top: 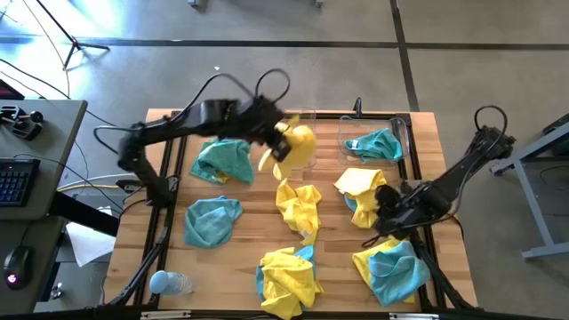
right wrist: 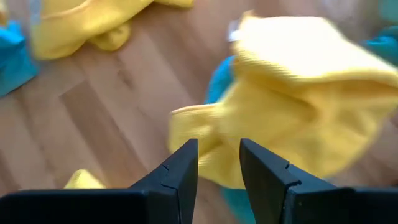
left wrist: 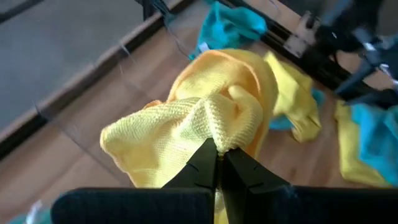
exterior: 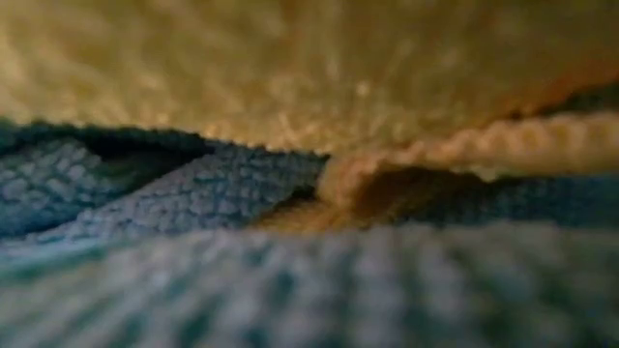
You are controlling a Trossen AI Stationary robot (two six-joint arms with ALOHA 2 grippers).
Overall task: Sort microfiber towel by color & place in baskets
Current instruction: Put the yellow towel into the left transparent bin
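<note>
Towels of yellow and teal lie scattered over the wooden table (top: 258, 222), and going from the left side across: a teal towel (top: 212, 220) lies flat near the left edge, with another teal towel (top: 222, 160) bunched farther back. A pale blue bottle (top: 167, 284) lies at the front left corner.

Above the back middle of the table, the left gripper (top: 283, 142) is pinched tight on a yellow towel (top: 298, 147); in the left wrist view its fingers (left wrist: 205, 165) meet on a gathered fold of that cloth (left wrist: 205, 124), which bulges out ahead of the fingertips and hangs down around them. The held cloth sits over or right at a clear basket (top: 307, 120) at the back edge; whether any of it is inside the bin cannot be told.

In the middle, a long yellow towel (top: 300, 209) lies on the wood, and at the front a yellow-and-teal heap (top: 289, 277) covers the low camera.

To the right, the second clear basket (top: 400, 133) holds a teal towel (top: 378, 145). In front of it lies a yellow towel over teal (top: 360, 185). The right gripper (top: 384, 206) hovers just beside that pile with its fingers (right wrist: 180, 171) part-way apart, holding nothing; the yellow cloth (right wrist: 298, 99) lies just beyond the tips. A last yellow-and-teal pile (top: 391, 267) lies at the front right.
</note>
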